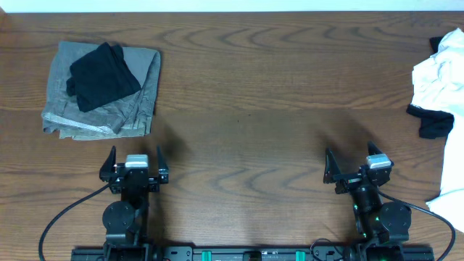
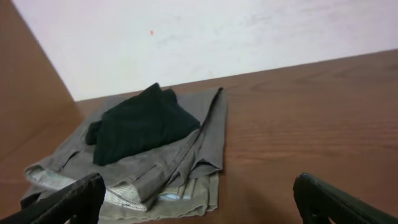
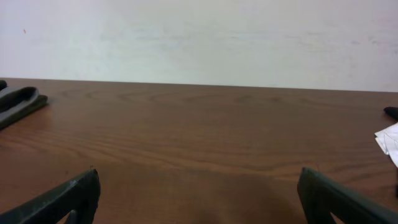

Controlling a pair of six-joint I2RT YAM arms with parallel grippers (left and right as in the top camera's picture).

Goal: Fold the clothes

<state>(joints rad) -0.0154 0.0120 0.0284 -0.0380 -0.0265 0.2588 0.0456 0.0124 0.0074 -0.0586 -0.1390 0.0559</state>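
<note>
- The left gripper [image 1: 135, 156] has its two dark, wedge-shaped fingers spread wide and holds nothing; bare wood shows between them.
- The right gripper [image 1: 350, 159] is likewise spread apart and empty.
- Both arms sit folded low at the near edge of the table [image 1: 254, 94]. Their grippers point toward the far edge, and black cables trail from their bases.
- The table is brown wood with a wavy grain, meeting a pale wall in both wrist views.
- Ahead of the left gripper, at the far left, lie the grey trousers [image 1: 109, 109]. They are folded into a rough square of soft, creased cloth with layered edges.
- A black garment [image 1: 101, 75] rests on top of the trousers as a crumpled, matte bundle.
- At the far right edge, well apart from the right gripper, is a rumpled white garment [image 1: 438, 76].
- A small black piece of cloth [image 1: 433, 123] lies against the white garment; what it is cannot be told.
</note>
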